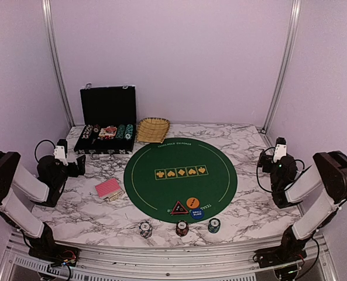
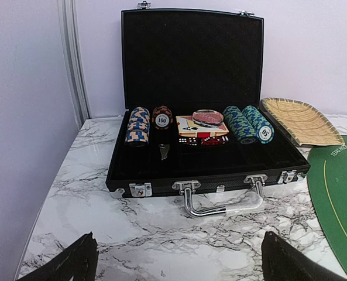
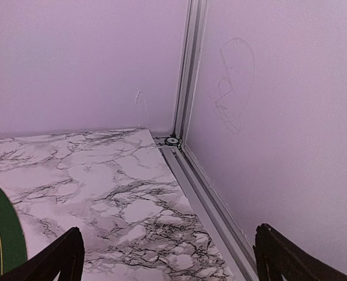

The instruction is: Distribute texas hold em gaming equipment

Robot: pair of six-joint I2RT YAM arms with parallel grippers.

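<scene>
Judging by looks, the slippery pink-backed cards [image 1: 109, 188] lying on the marble table [image 1: 249, 149] left of the green mat [image 1: 180, 153] want pinching across the deck's edges, the hard chip stacks [image 1: 182, 228] near the front by their sides; left claw [image 2: 179, 257] and right claw [image 3: 167, 257] gape empty.

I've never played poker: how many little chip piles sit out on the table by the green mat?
3, in a row just off the near edge of the green mat: left pile, middle pile, right pile. More chips lie in rows inside the open black case.
</scene>
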